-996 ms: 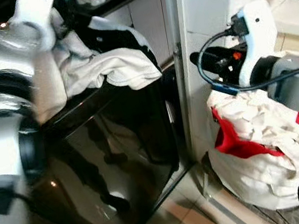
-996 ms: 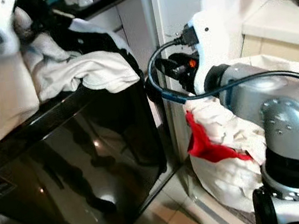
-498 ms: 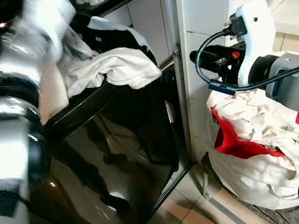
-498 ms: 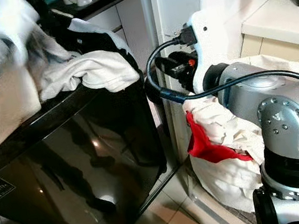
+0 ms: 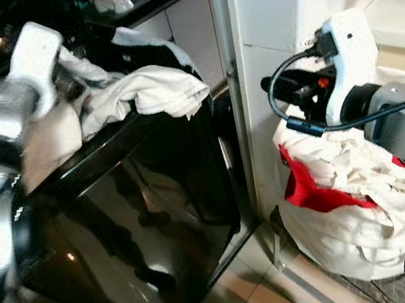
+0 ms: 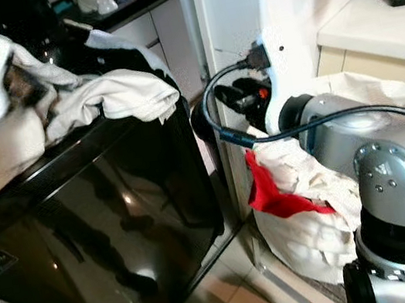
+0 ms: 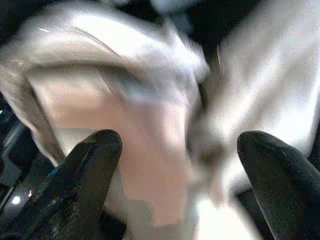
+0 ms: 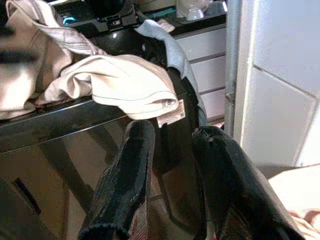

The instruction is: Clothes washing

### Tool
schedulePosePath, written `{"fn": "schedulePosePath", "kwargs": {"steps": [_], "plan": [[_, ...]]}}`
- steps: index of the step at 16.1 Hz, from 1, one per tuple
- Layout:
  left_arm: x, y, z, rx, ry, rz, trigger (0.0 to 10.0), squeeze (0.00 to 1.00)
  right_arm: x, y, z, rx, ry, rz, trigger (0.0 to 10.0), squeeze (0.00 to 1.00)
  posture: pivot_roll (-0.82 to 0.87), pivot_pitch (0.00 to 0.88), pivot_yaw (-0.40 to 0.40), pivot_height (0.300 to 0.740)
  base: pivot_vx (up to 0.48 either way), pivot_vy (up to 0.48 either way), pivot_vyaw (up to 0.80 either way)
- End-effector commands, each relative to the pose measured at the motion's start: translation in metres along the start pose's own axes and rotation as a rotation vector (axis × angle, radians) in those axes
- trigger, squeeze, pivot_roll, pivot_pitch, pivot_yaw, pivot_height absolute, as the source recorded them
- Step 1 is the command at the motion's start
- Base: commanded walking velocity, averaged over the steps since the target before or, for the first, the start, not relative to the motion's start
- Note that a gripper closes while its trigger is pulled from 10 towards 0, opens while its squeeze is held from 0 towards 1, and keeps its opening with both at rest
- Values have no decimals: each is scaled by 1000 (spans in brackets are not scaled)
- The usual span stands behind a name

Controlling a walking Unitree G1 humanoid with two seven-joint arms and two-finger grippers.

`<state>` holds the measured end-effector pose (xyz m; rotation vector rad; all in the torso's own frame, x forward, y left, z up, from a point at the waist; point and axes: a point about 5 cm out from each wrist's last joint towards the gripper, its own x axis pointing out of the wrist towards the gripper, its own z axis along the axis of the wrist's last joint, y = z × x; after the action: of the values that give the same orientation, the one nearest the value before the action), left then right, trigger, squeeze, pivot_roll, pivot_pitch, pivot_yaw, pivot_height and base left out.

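The clothes lie on the washer's rim, seemingly the loading step; the left gripper, fingers spread, must close on them; the right gripper waits, fingers parted

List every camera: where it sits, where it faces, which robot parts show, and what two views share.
Left and right eye views: on the head, looking down at the black washer and laundry bag; both arms show.
Left wrist view: along open black fingers into blurred pale clothes.
Right wrist view: along the right gripper toward the washer.
Shared: the white garment shows in the eye and right wrist views.
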<state>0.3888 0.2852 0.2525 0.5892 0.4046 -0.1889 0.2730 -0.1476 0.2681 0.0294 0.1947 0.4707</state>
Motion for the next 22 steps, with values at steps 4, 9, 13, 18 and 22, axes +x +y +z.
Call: {"fn": "schedulePosePath", "kwargs": {"steps": [4,9,13,18,22], "plan": [[-42,24,14,-102,-88,-46,10000,0,0,1,2,0,-1,14,10000,0,-83,0,158,740,0,0,0],[-45,-24,119,-368,-882,-158,10000,0,5,4,2,12,-8,28,10000,0,-63,0,140,740,0,0,0],[3,-146,97,-73,-671,-548,10000,0,8,10,-8,-42,3,24,10000,0,-93,0,157,740,0,0,0],[7,-139,82,-355,-620,-171,10000,0,2,5,-7,-86,-120,-148,10000,0,-133,0,166,740,0,0,0],[-23,-166,-1,-531,-588,-236,10000,0,-10,32,-49,-106,-89,40,10000,0,-89,0,108,740,0,0,0]]}}
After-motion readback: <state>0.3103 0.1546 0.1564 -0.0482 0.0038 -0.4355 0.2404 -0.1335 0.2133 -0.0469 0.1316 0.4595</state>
